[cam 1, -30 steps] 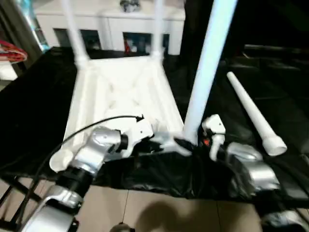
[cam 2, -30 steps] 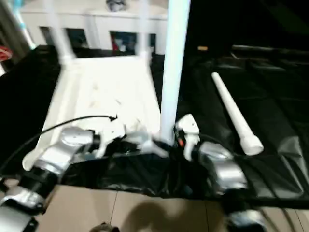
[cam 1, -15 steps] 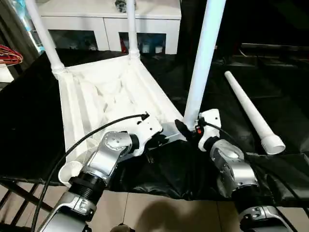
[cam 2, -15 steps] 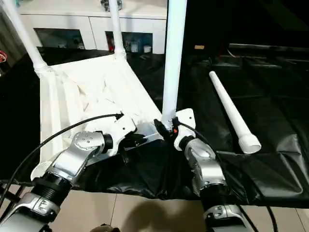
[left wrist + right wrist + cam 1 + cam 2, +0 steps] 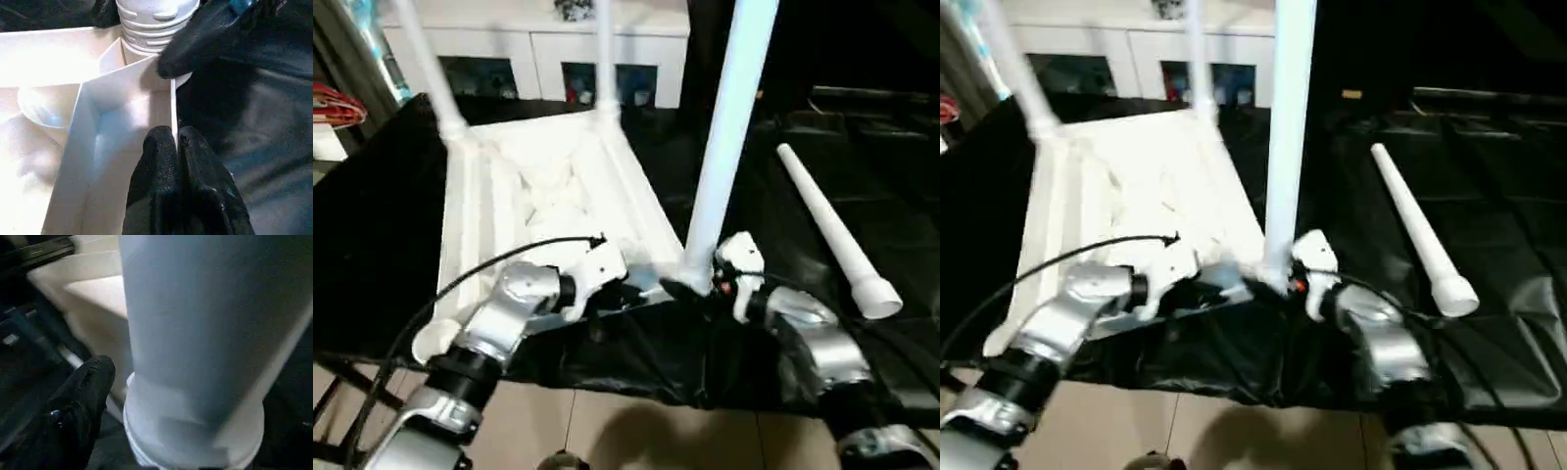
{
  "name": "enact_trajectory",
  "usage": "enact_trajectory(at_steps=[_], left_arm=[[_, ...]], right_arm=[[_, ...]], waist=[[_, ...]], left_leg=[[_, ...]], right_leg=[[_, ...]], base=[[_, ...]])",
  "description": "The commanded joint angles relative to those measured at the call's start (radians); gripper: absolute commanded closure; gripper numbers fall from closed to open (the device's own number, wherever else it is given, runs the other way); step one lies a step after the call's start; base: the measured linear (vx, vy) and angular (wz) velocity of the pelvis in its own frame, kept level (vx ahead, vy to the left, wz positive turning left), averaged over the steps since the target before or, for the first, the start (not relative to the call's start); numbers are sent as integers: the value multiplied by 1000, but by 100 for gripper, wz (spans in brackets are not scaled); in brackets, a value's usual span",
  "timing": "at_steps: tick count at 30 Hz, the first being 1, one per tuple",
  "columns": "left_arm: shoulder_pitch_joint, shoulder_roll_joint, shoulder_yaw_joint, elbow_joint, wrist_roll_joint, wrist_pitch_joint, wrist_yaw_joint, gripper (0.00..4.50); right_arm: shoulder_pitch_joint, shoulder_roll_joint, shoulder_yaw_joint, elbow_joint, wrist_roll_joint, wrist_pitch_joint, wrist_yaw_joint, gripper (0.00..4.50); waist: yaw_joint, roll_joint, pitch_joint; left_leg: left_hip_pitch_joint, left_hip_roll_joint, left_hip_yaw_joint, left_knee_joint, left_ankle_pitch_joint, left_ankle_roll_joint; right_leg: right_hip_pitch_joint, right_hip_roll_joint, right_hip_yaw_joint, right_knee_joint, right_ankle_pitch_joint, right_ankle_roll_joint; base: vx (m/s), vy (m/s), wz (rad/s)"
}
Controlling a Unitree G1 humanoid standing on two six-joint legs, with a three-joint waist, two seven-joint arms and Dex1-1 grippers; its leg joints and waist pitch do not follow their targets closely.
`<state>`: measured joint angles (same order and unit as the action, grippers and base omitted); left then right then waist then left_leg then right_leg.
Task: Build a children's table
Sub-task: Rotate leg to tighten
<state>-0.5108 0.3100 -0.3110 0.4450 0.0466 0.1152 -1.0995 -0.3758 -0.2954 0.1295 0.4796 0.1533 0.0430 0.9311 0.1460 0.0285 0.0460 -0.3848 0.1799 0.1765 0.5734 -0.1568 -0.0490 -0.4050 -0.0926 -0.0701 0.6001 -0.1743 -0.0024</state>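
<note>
Black-sheeted worktop point(image 5: 391, 225) holds upturned white ribbed plastic tabletop point(image 5: 543, 196); left claw point(image 5: 176, 147) pinches its stiff thin rim, right claw point(image 5: 690, 287) spread beside light, slick white cylindrical leg point(image 5: 729, 127), probably best gripped near socket.

Tabletops: you have one, the white tabletop point(image 5: 548, 196) lying underside up on the black-covered surface point(image 5: 372, 225).
Legs standing in sockets: you can count three, the near-right leg point(image 5: 724, 137), the far-right leg point(image 5: 604, 59) and the far-left leg point(image 5: 431, 69).
Loose legs: one, the loose leg point(image 5: 832, 230) lying toward the surface's right edge.
Legs in all: four.
Empty corner sockets: one, the empty socket point(image 5: 433, 338) at the tabletop's near-left corner.
Grippers: two, the left gripper point(image 5: 177, 147) and the right gripper point(image 5: 690, 289).
Cabinets: one white cabinet point(image 5: 538, 39) beyond the surface's far edge.
</note>
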Motion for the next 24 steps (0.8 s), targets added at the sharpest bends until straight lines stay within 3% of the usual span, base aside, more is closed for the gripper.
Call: enact_trajectory(at_steps=[1, 9, 14, 24], left_arm=[[-21, 1, -29, -32, -20, -33, -55, 450], [-43, 52, -53, -5, -33, -76, -185, 450], [-66, 68, -65, 19, -34, -96, -234, 450], [-77, 62, -66, 41, -35, -109, -259, 450]], right_arm=[[11, -17, 59, -38, 22, 24, 116, 51], [2, -102, 110, -99, 40, 52, 312, 51], [-1, -134, 150, -123, 36, 73, 392, 51], [19, -147, 164, -154, 46, 98, 428, 129]], waist=[[2, -9, -63], [24, -15, -63], [28, -19, -64], [41, -19, -66]], left_leg=[[19, 52, -12, -66, -284, 51], [19, 54, -13, -66, -277, 50], [19, 54, -13, -65, -273, 49], [21, 55, -13, -62, -263, 45]], right_leg=[[45, -62, 43, -70, -225, -210], [44, -64, 43, -69, -259, -203], [43, -64, 44, -67, -256, -205], [43, -66, 44, -66, -255, -205]], base=[[0, 0, 0], [0, 0, 0], [0, 0, 0], [0, 0, 0]])
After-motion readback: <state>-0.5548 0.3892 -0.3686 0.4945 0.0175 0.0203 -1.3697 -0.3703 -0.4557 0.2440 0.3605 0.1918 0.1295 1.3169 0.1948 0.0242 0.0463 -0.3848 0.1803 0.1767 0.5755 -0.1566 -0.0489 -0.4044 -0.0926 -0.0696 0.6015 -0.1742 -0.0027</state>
